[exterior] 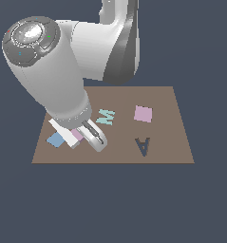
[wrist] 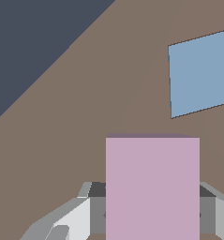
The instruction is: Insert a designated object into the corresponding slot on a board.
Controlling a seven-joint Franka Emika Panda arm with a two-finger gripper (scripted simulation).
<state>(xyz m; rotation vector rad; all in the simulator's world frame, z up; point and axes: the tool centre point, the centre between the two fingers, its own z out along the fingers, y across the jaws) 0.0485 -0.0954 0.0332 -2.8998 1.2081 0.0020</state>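
Note:
The designated object, a pale pink oblong tile (wrist: 152,187), sits between my gripper's (wrist: 151,211) two fingers, which press its two sides, so the gripper is shut on it. In the exterior view only a small part of the tile (exterior: 77,134) shows under the hand, with the gripper (exterior: 80,138) low over the brown board (exterior: 167,128) near the corner at the exterior view's left. The board (wrist: 85,117) lies just beneath the tile. The slot is hidden from both views.
A blue tile (exterior: 54,139) (wrist: 200,77) lies flat right beside the gripper. Further along the board are a mint letter M (exterior: 105,116), a small pink square tile (exterior: 143,114) and a dark letter A cut-out (exterior: 142,146). The board edge (wrist: 48,65) runs close by.

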